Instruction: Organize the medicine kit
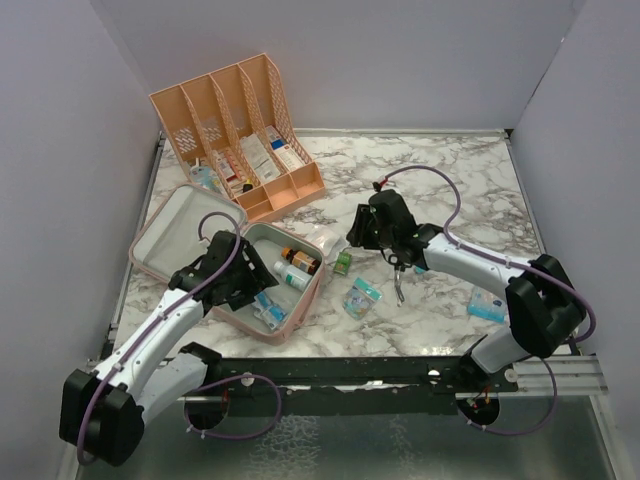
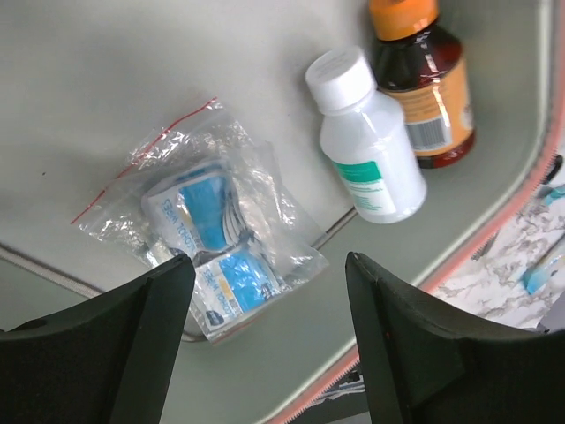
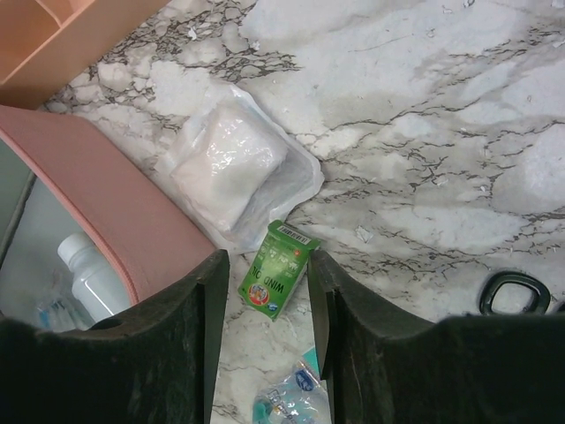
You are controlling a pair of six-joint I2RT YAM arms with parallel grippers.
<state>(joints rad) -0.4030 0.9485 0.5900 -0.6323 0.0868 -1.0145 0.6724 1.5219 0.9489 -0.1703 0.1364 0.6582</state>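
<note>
- Top view: medicine kit (image 1: pixel 176 232) lies open on the marble table (image 1: pixel 450 190), at the left. Its lid is flat toward the back left and its base is nearer the middle.
- Peach organizer (image 1: pixel 235 130) stands behind the kit, close to the lid.
- Left gripper (image 1: pixel 260 300) is over the kit's base, and the arm covers little of what is inside.
- Right gripper (image 1: pixel 357 234) is just right of the kit, above a small green box (image 1: pixel 343 262).
- A clear bag of blue items (image 1: pixel 361 297) lies near the box. A blue packet (image 1: pixel 487 307) lies well apart, far right; only this view shows it.
- Left wrist view: left gripper (image 2: pixel 269 265) has its jaws wide apart and grips nothing.
- A zip bag of blue sachets (image 2: pixel 207 238) lies on the grey-green lining (image 2: pixel 106 88) under the gap.
- A white bottle (image 2: pixel 366 141) and a brown bottle with an orange cap (image 2: pixel 424 71) lie side by side, touching. They show in much more detail here than from the top.
- Right wrist view: right gripper (image 3: pixel 265 265) has its jaws apart, with the green box (image 3: pixel 278 278) on the table beyond the fingertips. Marble shows at the box's left side.
- A white pad in clear wrap (image 3: pixel 234 163) lies against the kit's pink wall (image 3: pixel 115 194). It can be made out in the top view.
- A black loop (image 3: pixel 508 293) sits at the right edge.
</note>
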